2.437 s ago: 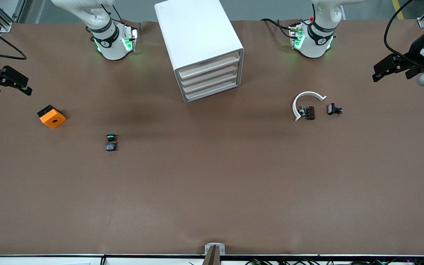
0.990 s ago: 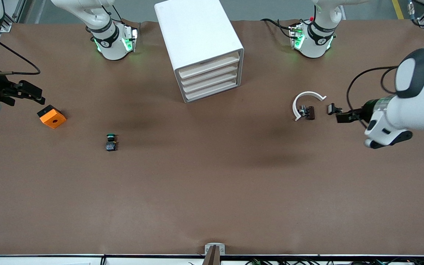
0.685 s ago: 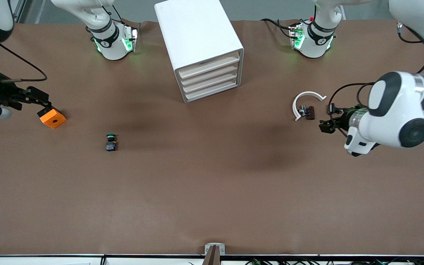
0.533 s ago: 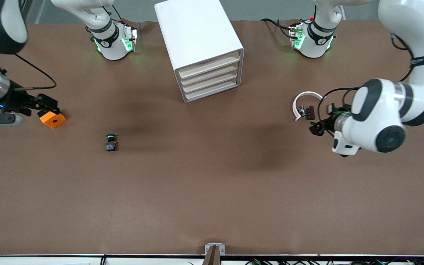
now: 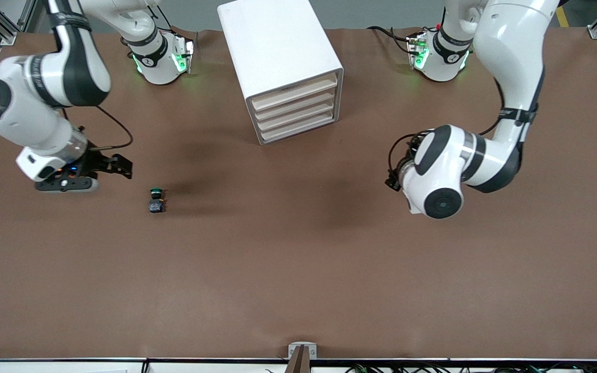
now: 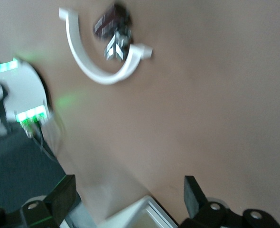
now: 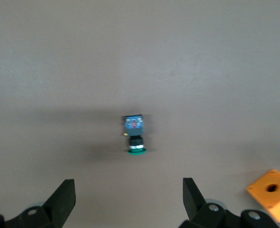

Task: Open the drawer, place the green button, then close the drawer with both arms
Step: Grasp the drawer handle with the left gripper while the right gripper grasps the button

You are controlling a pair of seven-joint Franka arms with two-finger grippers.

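Both arms have swung in from the worktop ends. The right gripper (image 5: 122, 168), jaws wide apart and empty, now hangs near the button (image 5: 156, 200), which lies on its side on the matte brown worktop (image 5: 298, 269). The left gripper (image 6: 130, 202), jaws spread and empty, has advanced toward the white cabinet (image 5: 283, 67); its cream-fronted drawers (image 5: 296, 108) remain closed. Opening appears imminent.

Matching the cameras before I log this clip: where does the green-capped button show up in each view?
Front view: the button lies on the brown table, toward the right arm's end, nearer the camera than the right pincer.
Left wrist view: not in it.
Right wrist view: the button is mid-picture, between the open fingers.
Shared landmark: the right pincer, in the front and right wrist views.
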